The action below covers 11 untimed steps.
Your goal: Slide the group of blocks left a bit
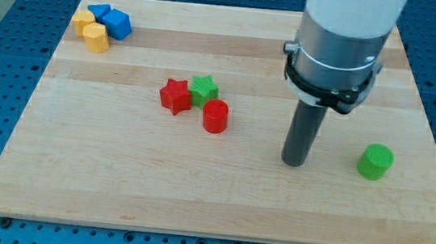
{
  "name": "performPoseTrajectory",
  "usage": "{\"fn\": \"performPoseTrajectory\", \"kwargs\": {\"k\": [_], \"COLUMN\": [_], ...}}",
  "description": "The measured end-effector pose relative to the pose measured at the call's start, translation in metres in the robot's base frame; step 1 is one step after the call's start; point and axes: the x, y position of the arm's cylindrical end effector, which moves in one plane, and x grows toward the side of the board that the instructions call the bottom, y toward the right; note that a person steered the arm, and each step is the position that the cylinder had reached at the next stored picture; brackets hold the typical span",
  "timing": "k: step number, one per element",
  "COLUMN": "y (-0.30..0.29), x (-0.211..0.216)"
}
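A group of three blocks lies near the board's middle: a red star [175, 96], a green star [204, 88] touching it on the view's right, and a red cylinder [215, 116] just below the green star. My tip [295, 162] rests on the board to the view's right of this group, about a hundred pixels from the red cylinder and slightly lower. It touches no block.
A green cylinder [375, 161] stands to the view's right of my tip. At the view's top left, two blue blocks [117, 24] [98, 11] and two yellow blocks [95, 37] [83, 20] cluster together. The wooden board [115, 176] sits on a blue perforated table.
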Motion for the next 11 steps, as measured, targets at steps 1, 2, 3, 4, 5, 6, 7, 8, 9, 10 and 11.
{"fn": "performPoseTrajectory", "kwargs": {"k": [1, 2, 3, 4, 5, 6, 7, 8, 9, 10, 11], "y": [-0.043, -0.074, -0.098, -0.064, -0.028, -0.085, -0.114, -0.103, -0.104, -0.106, -0.121], "x": [-0.003, -0.040, -0.046, -0.076, -0.129, -0.144, -0.134, -0.092, -0.087, -0.087, -0.097]}}
